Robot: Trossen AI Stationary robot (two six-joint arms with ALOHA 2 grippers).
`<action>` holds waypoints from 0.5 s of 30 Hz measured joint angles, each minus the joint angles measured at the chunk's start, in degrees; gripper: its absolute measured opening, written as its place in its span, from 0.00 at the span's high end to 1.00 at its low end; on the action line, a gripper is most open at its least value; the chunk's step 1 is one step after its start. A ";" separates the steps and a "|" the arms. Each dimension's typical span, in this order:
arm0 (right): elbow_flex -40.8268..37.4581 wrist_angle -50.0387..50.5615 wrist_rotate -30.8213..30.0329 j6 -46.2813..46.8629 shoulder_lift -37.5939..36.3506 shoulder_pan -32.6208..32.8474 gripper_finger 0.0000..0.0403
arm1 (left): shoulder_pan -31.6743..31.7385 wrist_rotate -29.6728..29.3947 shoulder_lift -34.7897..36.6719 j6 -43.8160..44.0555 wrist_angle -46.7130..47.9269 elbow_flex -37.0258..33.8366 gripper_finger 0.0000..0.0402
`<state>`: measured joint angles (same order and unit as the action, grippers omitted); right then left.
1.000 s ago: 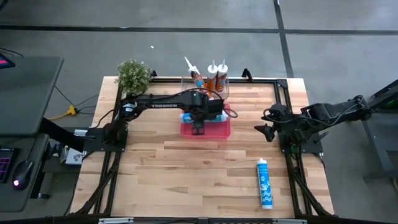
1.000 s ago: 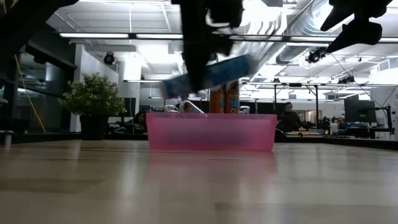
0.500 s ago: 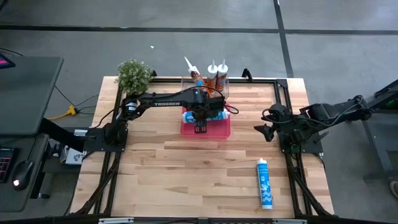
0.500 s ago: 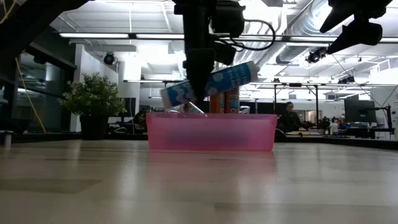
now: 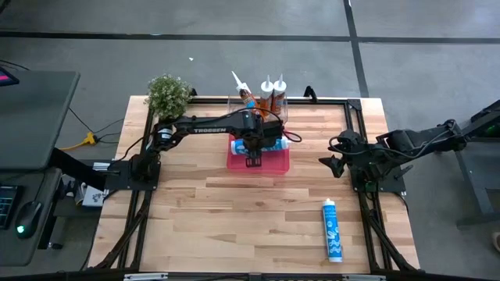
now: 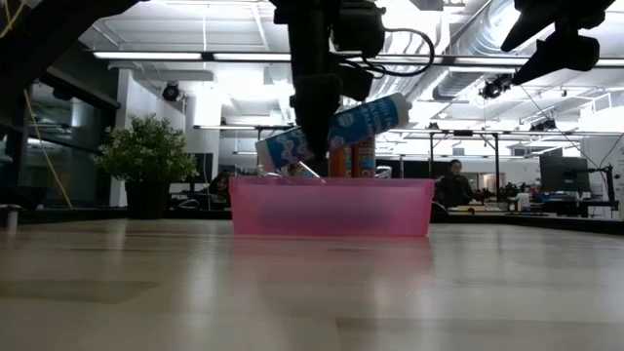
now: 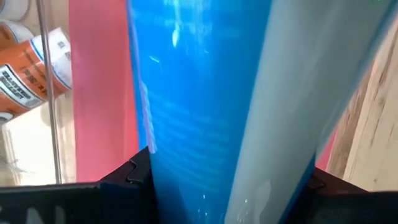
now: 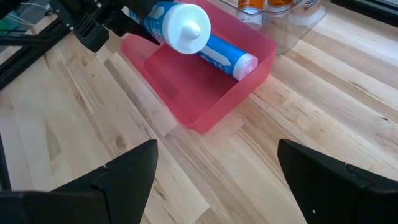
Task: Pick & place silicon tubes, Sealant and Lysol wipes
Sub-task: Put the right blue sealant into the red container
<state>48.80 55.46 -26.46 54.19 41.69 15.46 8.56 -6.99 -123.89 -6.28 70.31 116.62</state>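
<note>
Moved: the left gripper (image 5: 251, 150) has come lower over the pink bin (image 5: 275, 163) than it was a second ago, and the blue tube (image 6: 331, 131) it carries now tips down, with one end near the bin's rim.
Left hand: its fingers pinch the blue tube across its middle. It hangs right over the bin.
Right hand: the right gripper (image 5: 334, 161) waits off to the side, well apart from the bin. Its fingers are spread wide with nothing between them.
Tube in bin: one more tube (image 8: 225, 55) already lies inside the bin, near the far wall.
Tube on table: a third tube (image 5: 332, 229) lies flat on the wood, near the right arm's side and far from the bin.
Orange tubes: three orange tubes (image 5: 271, 97) stand in a clear box just behind the bin.
Plant: a small plant (image 5: 168, 93) sits at the table's corner.
Doing it well: I think the hand should go down a bit more, so the tube lands softly beside the other one, and only then let go. If it drops from too high, the tube could bounce or catch on the rim.
Low camera: it shows how high the tube is over the bin and how it tilts. The top camera cannot show that.
Right wrist camera: it looks into the bin and shows the tube lying there. The low camera cannot, because the pink wall hides it.
Left wrist camera: it is filled with blue tube, so close that little else shows.
</note>
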 joint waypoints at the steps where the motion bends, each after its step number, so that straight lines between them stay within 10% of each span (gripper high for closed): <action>1: 0.00 0.00 0.00 0.04 0.00 0.00 0.19 | 0.08 -0.04 -0.59 0.02 -0.44 0.09 0.53; 15: 0.00 0.00 -0.07 1.09 0.00 0.02 0.19 | -0.14 -13.43 -2.78 3.31 -0.03 0.07 0.53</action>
<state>48.80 55.46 -26.52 55.29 41.69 15.49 8.42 -20.42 -126.67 -2.97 70.28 116.68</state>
